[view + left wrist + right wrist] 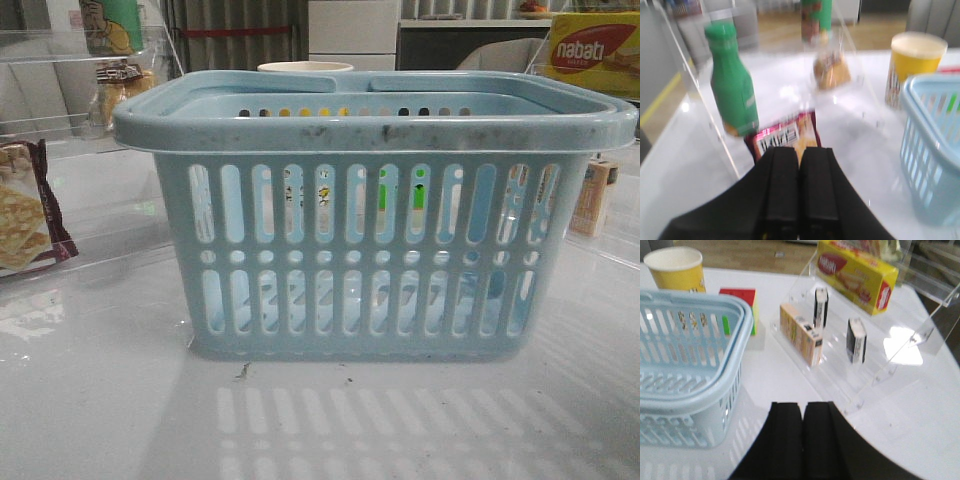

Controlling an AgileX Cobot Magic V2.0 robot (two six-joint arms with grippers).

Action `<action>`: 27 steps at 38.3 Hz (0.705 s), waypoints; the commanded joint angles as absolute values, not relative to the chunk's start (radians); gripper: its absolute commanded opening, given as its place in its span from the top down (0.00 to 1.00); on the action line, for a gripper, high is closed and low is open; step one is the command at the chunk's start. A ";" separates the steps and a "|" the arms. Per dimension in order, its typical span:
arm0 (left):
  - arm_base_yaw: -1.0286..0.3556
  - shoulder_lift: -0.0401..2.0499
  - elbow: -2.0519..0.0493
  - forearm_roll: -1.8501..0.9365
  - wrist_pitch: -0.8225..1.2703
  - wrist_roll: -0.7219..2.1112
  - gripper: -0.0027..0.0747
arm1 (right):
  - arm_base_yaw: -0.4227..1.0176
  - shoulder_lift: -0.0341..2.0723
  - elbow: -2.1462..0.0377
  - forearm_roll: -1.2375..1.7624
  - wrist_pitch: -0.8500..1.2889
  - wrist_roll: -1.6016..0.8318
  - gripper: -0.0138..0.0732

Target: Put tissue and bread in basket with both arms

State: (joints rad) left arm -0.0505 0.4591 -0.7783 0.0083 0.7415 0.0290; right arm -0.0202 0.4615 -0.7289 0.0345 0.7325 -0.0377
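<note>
The light-blue slotted basket point(370, 250) stands mid-table and looks empty; it also shows in the left wrist view point(932, 150) and the right wrist view point(685, 355). The bread point(831, 70), golden-brown in a clear packet, sits on a clear acrylic shelf left of the basket, also in the front view point(120, 88). Two small dark tissue packs point(856, 340) point(820, 307) stand upright on the clear shelf right of the basket. My left gripper point(799, 150) is shut and empty above the table, short of the bread. My right gripper point(802, 404) is shut and empty, near the shelf's front edge.
A maroon-edged cracker bag point(785, 137) lies just ahead of the left gripper beside a green bottle point(732, 85). A yellow cup point(915, 65) stands behind the basket, with a red cube point(740, 302). The right shelf also holds a nabati box point(857, 272) and a beige carton point(801, 332).
</note>
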 commanded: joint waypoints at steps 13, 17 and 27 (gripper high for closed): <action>-0.051 0.628 -0.810 -0.008 0.716 0.032 0.63 | -0.024 0.646 -0.693 0.033 0.690 -0.048 0.64; -0.053 0.651 -0.810 -0.027 0.711 0.060 0.30 | -0.024 0.696 -0.693 0.032 0.667 -0.048 0.33; -0.217 0.678 -0.810 -0.058 0.684 0.092 0.28 | -0.070 0.847 -0.729 -0.014 0.594 -0.025 0.20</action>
State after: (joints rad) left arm -0.1544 0.6681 -0.7783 -0.0451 0.7651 0.0835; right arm -0.0401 0.8011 -0.6738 0.0084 0.6921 -0.0358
